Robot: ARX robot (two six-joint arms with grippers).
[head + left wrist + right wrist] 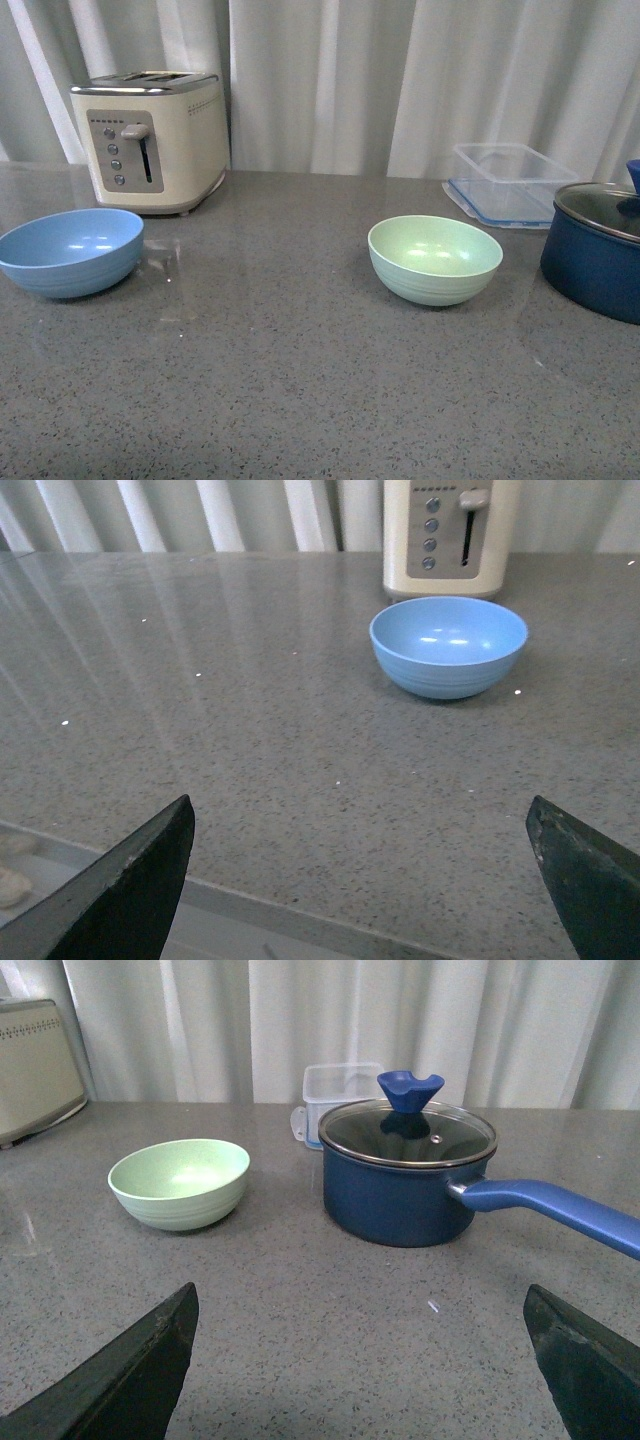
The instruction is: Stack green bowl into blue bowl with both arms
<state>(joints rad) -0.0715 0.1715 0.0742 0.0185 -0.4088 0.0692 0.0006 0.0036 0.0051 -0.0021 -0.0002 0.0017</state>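
Note:
The green bowl [435, 259] sits upright and empty on the grey counter, right of centre; the right wrist view shows the green bowl [180, 1183] well ahead of my right gripper [360, 1360], which is open with nothing between its fingertips. At the far left stands the blue bowl [70, 251], also upright and empty. In the left wrist view the blue bowl [448, 646] lies far ahead of my open left gripper [360, 880], in front of the toaster. Neither arm shows in the front view.
A cream toaster [152, 142] stands behind the blue bowl. A dark navy pot [597, 243] with a glass lid and long blue handle [560, 1211] sits right of the green bowl, a clear plastic container [508, 182] behind it. The counter's near edge [300, 920] lies under the left gripper.

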